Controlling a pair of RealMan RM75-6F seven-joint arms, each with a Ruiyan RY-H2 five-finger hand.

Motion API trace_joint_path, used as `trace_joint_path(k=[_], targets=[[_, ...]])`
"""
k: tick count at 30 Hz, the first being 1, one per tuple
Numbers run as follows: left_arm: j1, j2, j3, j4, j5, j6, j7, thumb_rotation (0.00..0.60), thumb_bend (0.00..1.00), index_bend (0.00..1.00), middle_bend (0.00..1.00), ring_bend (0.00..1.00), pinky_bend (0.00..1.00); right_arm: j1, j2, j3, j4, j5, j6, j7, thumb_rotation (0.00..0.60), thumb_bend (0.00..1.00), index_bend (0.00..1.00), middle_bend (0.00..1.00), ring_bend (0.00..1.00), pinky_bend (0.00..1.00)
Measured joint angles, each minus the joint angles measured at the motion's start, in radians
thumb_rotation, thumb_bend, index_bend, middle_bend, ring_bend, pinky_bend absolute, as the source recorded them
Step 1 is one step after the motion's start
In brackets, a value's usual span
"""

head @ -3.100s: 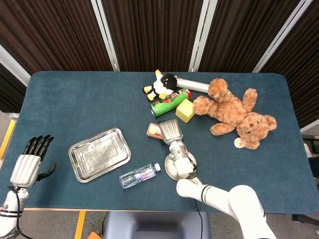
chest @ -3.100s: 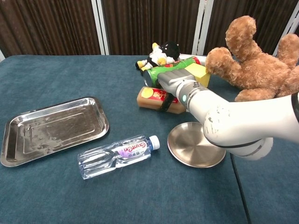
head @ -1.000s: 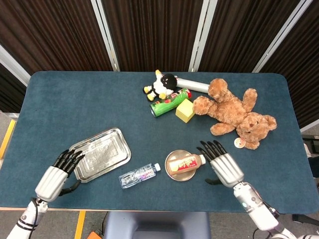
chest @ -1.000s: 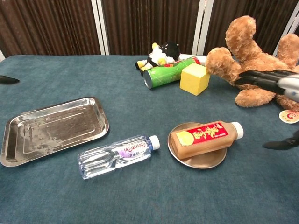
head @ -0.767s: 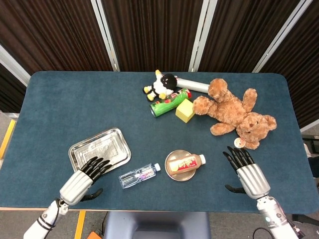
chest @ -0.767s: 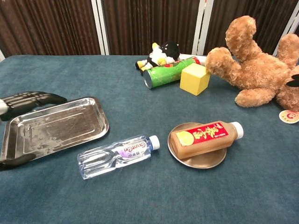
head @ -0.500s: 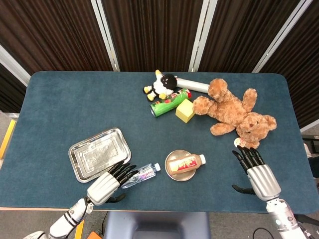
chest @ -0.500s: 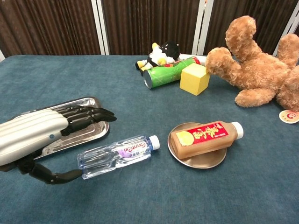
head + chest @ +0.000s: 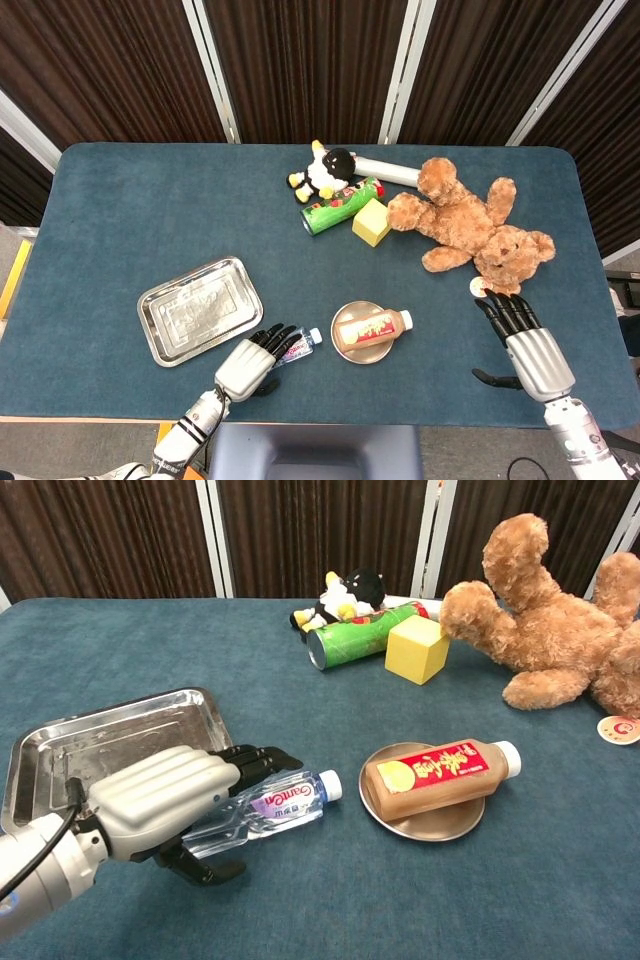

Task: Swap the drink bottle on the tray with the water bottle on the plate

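Water bottle (image 9: 262,813) lies on its side on the table (image 9: 330,920), between the steel tray (image 9: 60,742) on its left and the small round plate (image 9: 425,820) on its right, on neither of them. Its long axis runs left to right and slightly away, the white cap pointing right toward the plate, the base hidden under the left hand (image 9: 160,798). That hand is draped over the bottle's left half, dark fingers (image 9: 255,760) reaching across the top and the thumb curled below on the near side; they are still open around the bottle, not closed on it. On the plate the drink bottle (image 9: 440,774) rests lengthwise, cap to the right and overhanging the rim. By my judgement the left hand is far nearer the water bottle; the tray lies just left and beyond. The right hand (image 9: 530,350) hovers well to the right near the table's near edge, fingers spread and holding nothing.
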State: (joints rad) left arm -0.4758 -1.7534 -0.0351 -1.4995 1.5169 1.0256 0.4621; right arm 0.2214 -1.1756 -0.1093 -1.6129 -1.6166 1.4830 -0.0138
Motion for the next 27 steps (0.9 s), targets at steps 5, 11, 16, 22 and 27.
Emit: trace_joint_path(k=[5,11,16,22,27], targets=[[-0.001,-0.049,-0.011,0.055,-0.025,0.021,0.006,0.6,0.32,0.0,0.14,0.2,0.4,-0.006,0.006,0.007,-0.003,-0.01,-0.008,0.008,0.6,0.25,0.0,0.0,0.0,0.0],[-0.001,-0.086,-0.01,0.112,-0.016,0.063,0.003,0.6,0.32,0.12,0.31,0.38,0.59,-0.011,0.008,0.018,-0.004,-0.011,-0.023,0.01,0.6,0.25,0.0,0.0,0.0,0.0],[-0.005,-0.097,-0.007,0.135,-0.022,0.067,-0.01,0.6,0.36,0.36,0.54,0.59,0.78,-0.015,0.005,0.028,-0.005,-0.01,-0.034,-0.001,0.6,0.25,0.0,0.0,0.0,0.0],[-0.01,-0.087,-0.003,0.135,-0.01,0.083,-0.046,0.6,0.45,0.55,0.73,0.77,0.92,-0.02,0.001,0.037,-0.008,-0.008,-0.045,-0.013,0.6,0.25,0.0,0.0,0.0,0.0],[-0.011,-0.042,-0.008,0.097,0.045,0.153,-0.101,0.6,0.52,0.62,0.81,0.86,1.0,-0.022,0.0,0.041,-0.011,-0.009,-0.059,-0.018,0.6,0.24,0.0,0.0,0.0,0.0]])
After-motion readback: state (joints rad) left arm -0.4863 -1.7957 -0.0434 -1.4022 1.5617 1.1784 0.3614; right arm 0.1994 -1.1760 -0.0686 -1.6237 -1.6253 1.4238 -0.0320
